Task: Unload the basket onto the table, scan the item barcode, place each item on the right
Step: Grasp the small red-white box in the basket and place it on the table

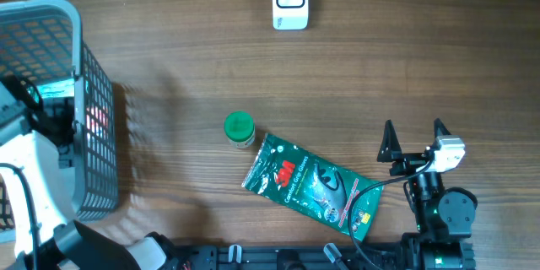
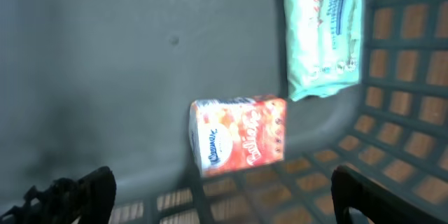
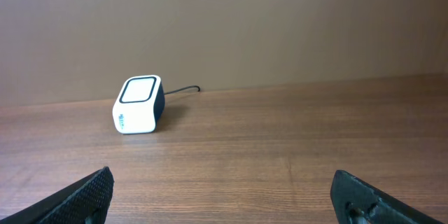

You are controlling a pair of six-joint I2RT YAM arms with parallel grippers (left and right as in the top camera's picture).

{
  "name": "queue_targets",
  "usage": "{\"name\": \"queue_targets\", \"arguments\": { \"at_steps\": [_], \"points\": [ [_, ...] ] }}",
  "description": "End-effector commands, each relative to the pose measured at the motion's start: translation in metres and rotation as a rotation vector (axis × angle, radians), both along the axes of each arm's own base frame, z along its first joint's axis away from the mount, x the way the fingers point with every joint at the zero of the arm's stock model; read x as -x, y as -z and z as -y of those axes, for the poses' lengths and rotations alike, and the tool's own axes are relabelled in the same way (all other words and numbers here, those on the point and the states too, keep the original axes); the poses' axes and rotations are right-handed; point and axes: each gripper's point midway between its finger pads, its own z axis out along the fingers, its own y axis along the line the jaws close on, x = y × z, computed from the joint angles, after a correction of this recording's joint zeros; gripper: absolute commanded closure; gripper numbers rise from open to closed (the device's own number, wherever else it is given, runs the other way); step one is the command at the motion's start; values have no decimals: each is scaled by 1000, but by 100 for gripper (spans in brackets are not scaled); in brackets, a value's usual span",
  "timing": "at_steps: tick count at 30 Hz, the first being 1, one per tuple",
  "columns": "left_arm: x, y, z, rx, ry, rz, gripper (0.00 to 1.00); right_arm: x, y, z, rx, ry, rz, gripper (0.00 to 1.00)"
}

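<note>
So the item to grab looks like the small orange-and-red cardboard carton (image 2: 239, 134), sitting on the floor of the grey plastic lattice basket (image 2: 105, 77) close to its wall. A mint-green soft wipes pack (image 2: 323, 31) is right at its upper corner, maybe touching. The left gripper (image 2: 224, 185) hangs over it with its claw spread wide and nothing in it. I'd centre the carton between the fingers, come straight down and pinch the narrow sides so no printed face gets covered; can't tell where the barcode is from here. The white box-shaped scanner (image 1: 289, 0) sits well apart on the table's far side. The right gripper (image 1: 413, 135) is wide open and empty too.
</note>
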Motion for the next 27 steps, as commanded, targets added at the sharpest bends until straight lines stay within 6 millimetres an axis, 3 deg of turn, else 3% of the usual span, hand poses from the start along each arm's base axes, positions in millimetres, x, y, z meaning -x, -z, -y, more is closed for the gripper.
{"name": "queue_targets", "arguments": {
  "at_steps": [1,5,6,7,8,10,12,13,15,17,18,20,22,24,27],
  "points": [
    [-18,40,10,72,69,44,11,0,-2,1,-3,7,7,0],
    [-30,72,12,112,92,10,12,0,-2,1,-3,7,7,0],
    [-34,82,16,137,103,1,17,0,-2,1,-3,7,7,0],
    [-35,90,21,163,113,-10,31,0,-2,1,-3,7,7,0],
    [-34,94,24,172,119,-20,56,0,-2,1,-3,7,7,0],
    [-37,92,22,154,140,-14,95,0,-2,1,-3,7,7,0],
    [-37,81,16,122,159,3,96,0,-2,1,-3,7,7,0],
    [-38,67,13,96,177,19,96,0,-2,1,-3,7,7,0],
    [-42,18,0,5,228,72,96,0,-2,1,-3,7,7,0],
    [-36,-49,-15,-117,217,116,96,0,-2,1,-3,7,7,0],
    [-28,-98,-20,-198,199,159,96,0,-2,1,-3,7,7,0],
    [-10,-175,-7,-296,194,265,96,0,-2,1,-3,7,7,0],
    [0,-230,37,-347,292,411,96,0,-2,1,-3,7,7,0],
    [6,-258,100,-361,486,532,96,0,-2,1,-3,7,7,0],
    [-4,-255,194,-280,818,597,96,0,-2,1,-3,7,7,0]
  ]
}}
